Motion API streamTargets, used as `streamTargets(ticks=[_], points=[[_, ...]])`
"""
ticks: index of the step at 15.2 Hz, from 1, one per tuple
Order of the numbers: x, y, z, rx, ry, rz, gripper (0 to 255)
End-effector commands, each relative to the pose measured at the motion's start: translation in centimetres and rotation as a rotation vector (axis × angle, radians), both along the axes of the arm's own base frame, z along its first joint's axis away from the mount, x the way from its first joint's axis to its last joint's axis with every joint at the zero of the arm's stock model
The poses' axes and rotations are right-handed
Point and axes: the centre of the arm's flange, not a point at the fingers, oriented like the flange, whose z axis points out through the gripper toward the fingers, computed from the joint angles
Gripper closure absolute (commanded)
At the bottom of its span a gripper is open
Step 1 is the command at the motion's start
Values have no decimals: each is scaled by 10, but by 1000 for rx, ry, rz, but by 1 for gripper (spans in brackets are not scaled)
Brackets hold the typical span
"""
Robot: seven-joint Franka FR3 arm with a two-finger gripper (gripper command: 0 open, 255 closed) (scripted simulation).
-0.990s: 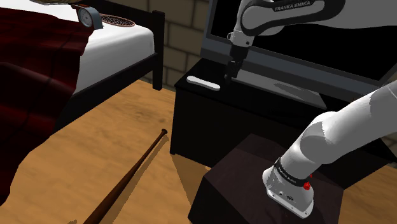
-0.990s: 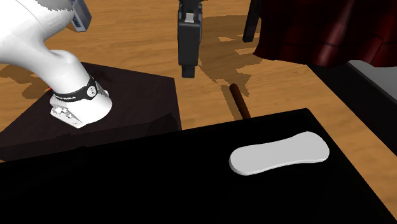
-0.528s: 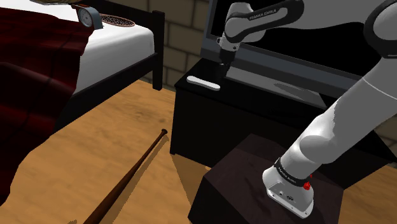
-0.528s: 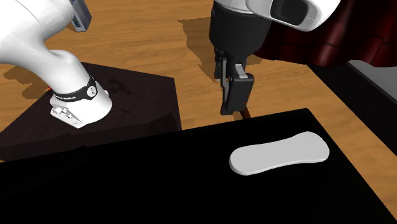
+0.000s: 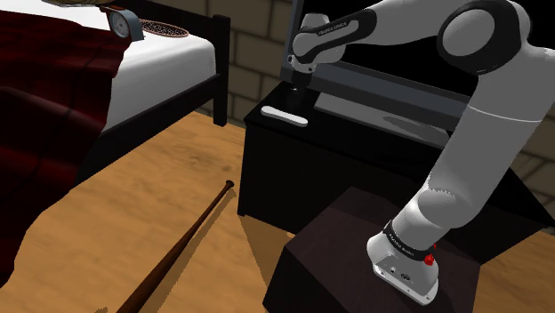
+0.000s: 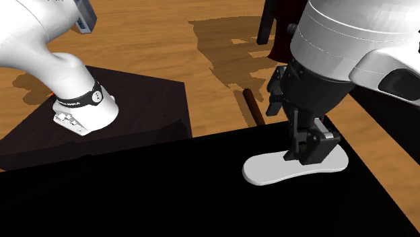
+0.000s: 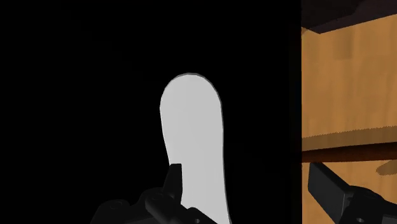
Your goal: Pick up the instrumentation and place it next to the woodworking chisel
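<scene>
A flat, elongated white object (image 5: 283,116) lies on top of a black cabinet (image 5: 293,151), near its corner. In the second exterior view the white object (image 6: 269,168) sits by the cabinet's (image 6: 168,188) far edge. My gripper (image 5: 296,89) hangs just above one end of it, pointing down. From the second exterior view the gripper (image 6: 311,153) covers the object's right part. In the wrist view the gripper (image 7: 249,191) is open; the white object (image 7: 191,146) runs past the inner side of one finger (image 7: 172,184), and the other finger stands well clear of it.
A large dark screen (image 5: 400,80) stands on the cabinet right behind the gripper. A wooden bat (image 5: 178,258) lies on the wood floor. A bed (image 5: 160,53) with a dark red blanket carries a small clock (image 5: 124,22). The arm's dark stand (image 5: 356,258) is beside the cabinet.
The arm has swung toward the shoulder view's left and come down. The gripper went from beyond the cabinet's edge to directly over the white object.
</scene>
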Motion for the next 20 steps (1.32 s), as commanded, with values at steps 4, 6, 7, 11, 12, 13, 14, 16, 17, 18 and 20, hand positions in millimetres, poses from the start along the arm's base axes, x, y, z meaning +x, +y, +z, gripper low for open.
streamTargets(ticks=[4,6,7,11,12,13,14,16,17,18,20], points=[[49,-14,-22,1,-19,40,0],[49,-14,-33,1,-19,40,0],[49,-14,-38,1,-19,40,0],[49,-14,-59,1,-19,40,0],[49,-14,-62,1,-19,40,0],[49,-14,-62,1,-19,40,0],[49,-14,-62,1,-19,40,0],[49,-14,-62,1,-19,40,0],[49,-14,-62,1,-19,40,0],[49,-14,-62,1,-19,40,0],[49,-14,-62,1,-19,40,255]])
